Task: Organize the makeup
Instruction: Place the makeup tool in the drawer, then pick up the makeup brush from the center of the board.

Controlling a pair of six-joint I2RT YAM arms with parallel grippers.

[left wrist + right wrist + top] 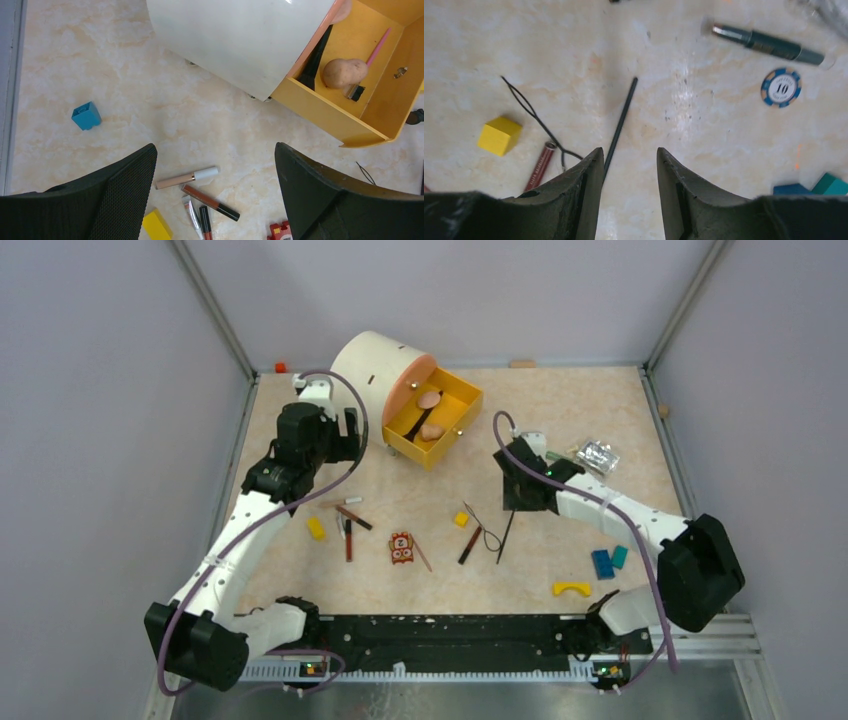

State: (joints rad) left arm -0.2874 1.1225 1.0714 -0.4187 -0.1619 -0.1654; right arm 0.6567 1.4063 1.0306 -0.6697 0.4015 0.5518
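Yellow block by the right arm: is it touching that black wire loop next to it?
Apart. The right wrist view shows a strip of bare table between the yellow block and the black wire loop.

A pale, marbled beige surface (570,420) sat enclosed on three sides by plain lavender-grey walls (100,390), with slim aluminium posts (213,315) rising at the two far corners. A black rail (450,630) ran along the near edge, above a strip of dull grey metal (450,702). The light was soft and even, casting only faint shadows.
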